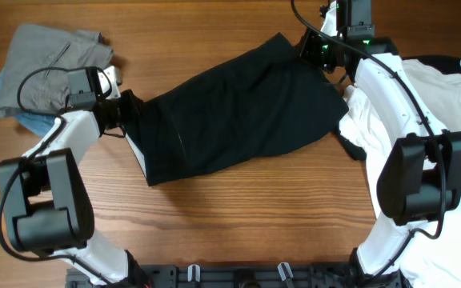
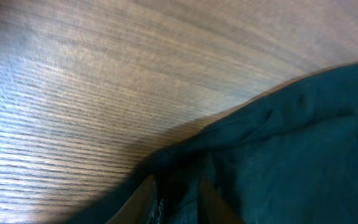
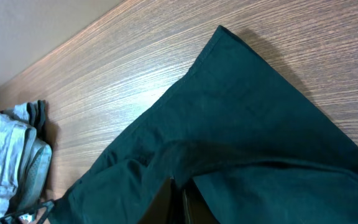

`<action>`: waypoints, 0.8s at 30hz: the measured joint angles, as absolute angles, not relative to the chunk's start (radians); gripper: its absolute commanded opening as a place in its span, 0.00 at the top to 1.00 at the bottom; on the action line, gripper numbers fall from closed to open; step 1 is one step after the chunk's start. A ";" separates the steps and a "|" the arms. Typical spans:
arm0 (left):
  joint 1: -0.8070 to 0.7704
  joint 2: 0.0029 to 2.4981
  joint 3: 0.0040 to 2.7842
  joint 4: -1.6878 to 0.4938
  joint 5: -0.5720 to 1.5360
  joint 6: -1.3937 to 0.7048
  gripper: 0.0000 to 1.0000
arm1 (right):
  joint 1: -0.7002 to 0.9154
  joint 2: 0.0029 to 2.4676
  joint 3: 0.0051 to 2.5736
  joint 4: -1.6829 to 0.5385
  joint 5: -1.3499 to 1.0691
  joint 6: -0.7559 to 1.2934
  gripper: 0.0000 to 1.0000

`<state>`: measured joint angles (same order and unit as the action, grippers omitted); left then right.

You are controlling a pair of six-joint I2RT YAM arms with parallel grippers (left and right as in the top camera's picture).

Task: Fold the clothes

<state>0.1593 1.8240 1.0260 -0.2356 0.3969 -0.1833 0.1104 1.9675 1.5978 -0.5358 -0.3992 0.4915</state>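
Note:
The black shorts (image 1: 238, 112) lie stretched across the middle of the wooden table, slanting from lower left to upper right. My left gripper (image 1: 128, 108) is closing on the shorts' left edge; in the left wrist view the dark fabric (image 2: 278, 155) bunches between the fingers (image 2: 176, 199). My right gripper (image 1: 314, 50) is shut on the shorts' far right corner; in the right wrist view the fabric (image 3: 229, 124) is pinched between the fingers (image 3: 182, 199). A sliver of pale lining shows at the lower left edge.
Grey folded trousers with a blue cloth (image 1: 46, 68) lie at the far left, also in the right wrist view (image 3: 11, 155). A large white T-shirt (image 1: 454, 104) lies at the right, under the right arm. Bare wood (image 1: 254, 216) lies in front.

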 measured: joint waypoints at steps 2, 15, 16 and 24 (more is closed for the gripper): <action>0.158 1.820 1.026 -0.246 0.400 -0.182 0.96 | 0.110 1.967 1.598 -0.537 -0.399 0.491 0.96; 0.158 1.820 1.026 -0.288 0.406 -0.175 0.63 | 0.110 1.967 1.598 -0.539 -0.399 0.491 0.95; 0.158 1.820 1.026 -0.286 0.406 -0.173 0.64 | 0.111 1.967 1.598 -0.539 -0.399 0.491 0.96; 0.158 1.884 1.026 -0.265 0.414 -0.170 0.96 | 0.110 1.967 1.598 -0.539 -0.399 0.492 0.95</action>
<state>0.1581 1.8839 1.0256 -0.2653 0.4141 -0.1699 0.1104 1.9675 1.5978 -0.5392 -0.3992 0.4915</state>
